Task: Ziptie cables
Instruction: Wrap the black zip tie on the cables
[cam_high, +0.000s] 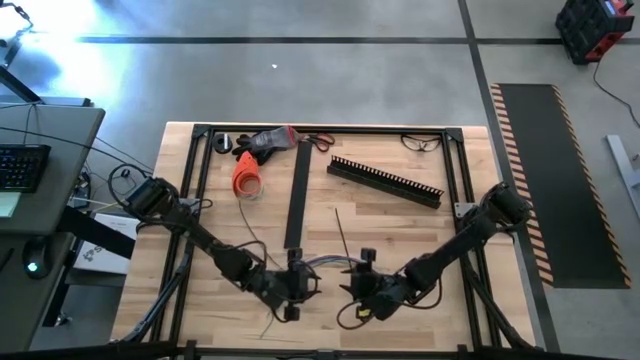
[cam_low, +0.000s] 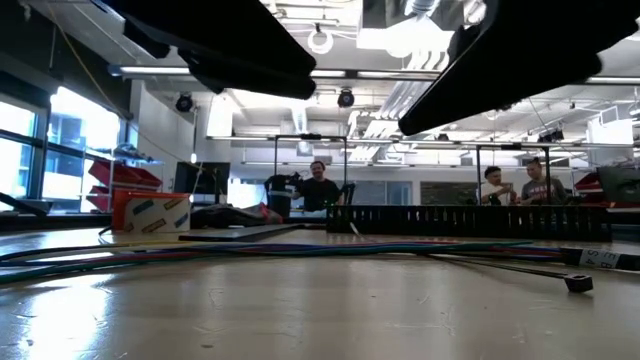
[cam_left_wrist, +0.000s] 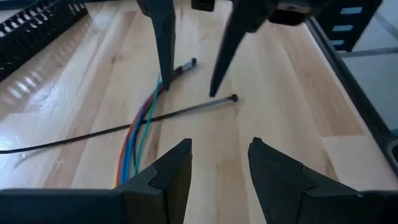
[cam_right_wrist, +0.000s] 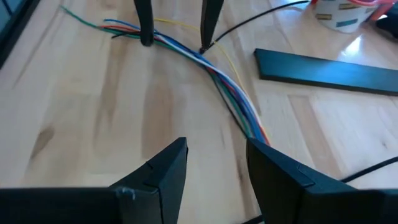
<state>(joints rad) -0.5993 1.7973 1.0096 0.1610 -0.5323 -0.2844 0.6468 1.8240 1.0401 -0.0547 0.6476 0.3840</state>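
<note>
The cables (cam_high: 325, 263) are a thin bunch of blue, green, red and white wires lying flat on the wooden table near its near edge, and show in the low view (cam_low: 250, 250). My left gripper (cam_high: 296, 283) is open; in the right wrist view its fingertips (cam_right_wrist: 147, 38) point down on either side of the bunch (cam_right_wrist: 214, 71). My right gripper (cam_high: 362, 287) is open too, with both fingertips well above the cables (cam_left_wrist: 140, 134). Neither touches the wires. A black ziptie (cam_left_wrist: 186, 112) lies across them, its head (cam_left_wrist: 233, 98) on the table.
A black slotted channel (cam_high: 385, 182), a flat black strip (cam_high: 296, 195), an orange cup (cam_high: 246, 175), a red and grey tool (cam_high: 268, 142), scissors (cam_high: 320, 140) and glasses (cam_high: 422, 142) lie toward the far side. A black frame (cam_high: 455, 170) rims the table. People sit in the room beyond (cam_low: 318, 185).
</note>
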